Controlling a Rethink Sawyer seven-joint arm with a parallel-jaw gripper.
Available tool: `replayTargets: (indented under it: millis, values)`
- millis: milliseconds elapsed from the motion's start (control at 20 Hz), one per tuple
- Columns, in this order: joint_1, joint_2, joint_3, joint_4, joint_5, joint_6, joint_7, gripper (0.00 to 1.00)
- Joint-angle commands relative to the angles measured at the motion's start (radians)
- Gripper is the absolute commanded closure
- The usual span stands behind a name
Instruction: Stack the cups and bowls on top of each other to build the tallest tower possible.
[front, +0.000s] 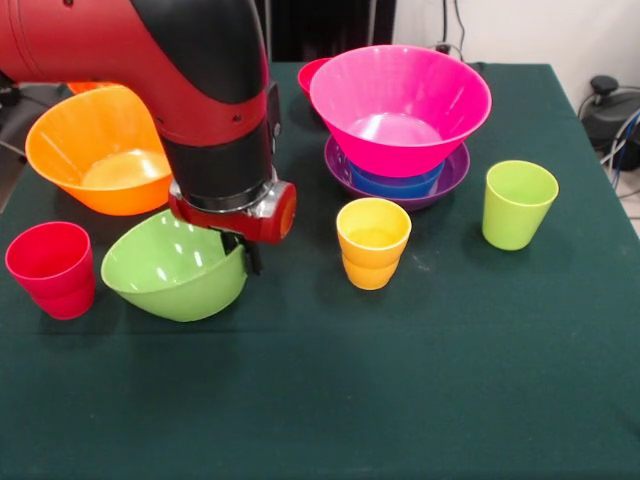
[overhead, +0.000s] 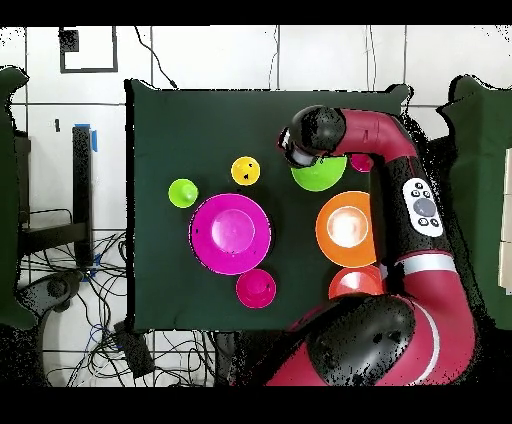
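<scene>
My gripper hangs under the red wrist at the right rim of the lime green bowl. It is shut on that rim, and the bowl is tilted. In the overhead view the wrist hides the gripper and covers part of the lime green bowl. The tower stands at the back: the large pink bowl sits on the small blue bowl, inside the purple bowl. The yellow cup, lime green cup and red cup stand upright, each apart.
The light orange bowl is at the back left, with a sliver of the red-orange bowl behind it. The small red bowl is behind the pink one. The dark green table ends near the right.
</scene>
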Motion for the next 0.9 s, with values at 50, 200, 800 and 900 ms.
replayTargets:
  millis: [50,200,800,900]
  values:
    - [-0.008,-0.043,0.013,0.092,0.0,0.058,-0.263,1.0]
    - [-0.009,-0.057,0.016,0.104,0.013,0.069,-0.259,1.0]
    - [-0.009,-0.12,0.026,0.153,0.059,0.101,-0.236,1.0]
    - [-0.011,-0.141,0.031,0.172,0.069,0.098,-0.233,1.0]
